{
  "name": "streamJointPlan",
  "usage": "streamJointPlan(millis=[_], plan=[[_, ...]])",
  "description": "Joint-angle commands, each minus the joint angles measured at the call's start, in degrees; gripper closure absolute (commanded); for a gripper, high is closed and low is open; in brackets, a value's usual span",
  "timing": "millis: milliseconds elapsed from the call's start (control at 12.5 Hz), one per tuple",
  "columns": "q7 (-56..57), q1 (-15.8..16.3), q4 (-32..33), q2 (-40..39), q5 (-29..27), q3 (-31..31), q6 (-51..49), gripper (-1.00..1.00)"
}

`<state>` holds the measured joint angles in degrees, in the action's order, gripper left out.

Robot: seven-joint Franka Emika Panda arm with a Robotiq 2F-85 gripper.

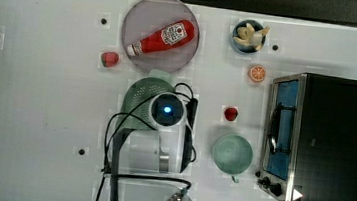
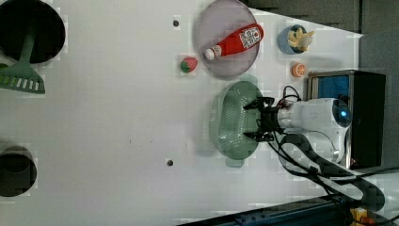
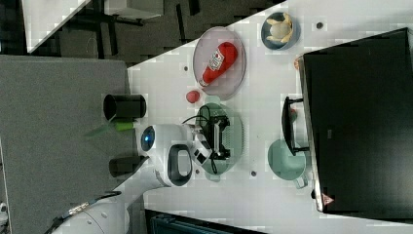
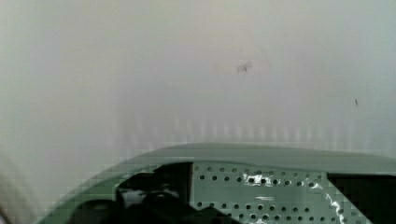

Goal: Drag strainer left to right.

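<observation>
Gripper (image 2: 256,120) position: inside the bowl of the strainer (image 2: 230,120), fingers spread wide, holding nothing. In the left view, one black fingertip (image 2: 248,106) and the other sit well apart over the perforated floor; contact with the floor cannot be determined. The strainer lies on the white bench (image 1: 40,106), just below the plate (image 1: 139,21) carrying the ketchup bottle (image 1: 162,38) in the top view. In the top view, the teal cup (image 1: 231,154) stands to the strainer's right, near the toaster oven (image 1: 323,141), with a strawberry (image 1: 231,113) just above the cup. The arm's wrist covers part of the strainer in the top view.
</observation>
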<state>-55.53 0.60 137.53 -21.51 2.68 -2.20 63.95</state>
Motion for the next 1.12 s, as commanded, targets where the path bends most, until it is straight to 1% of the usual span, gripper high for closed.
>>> streamJointPlan(millis=[80, 480, 640, 960, 1120], plan=[[9.7, 0.1, -0.6, 0.2, -0.1, 2.2, 0.5, -1.00], [11.7, 0.1, -0.6, 0.2, 0.0, 7.3, 0.5, -1.00], [12.5, 0.1, -0.6, 0.2, 0.1, 8.7, 0.5, -1.00], [17.7, 0.1, -0.6, 0.1, 0.1, 11.6, 0.8, -1.00], [18.4, 0.1, -0.7, 0.2, 0.1, 12.1, 1.6, -1.00]])
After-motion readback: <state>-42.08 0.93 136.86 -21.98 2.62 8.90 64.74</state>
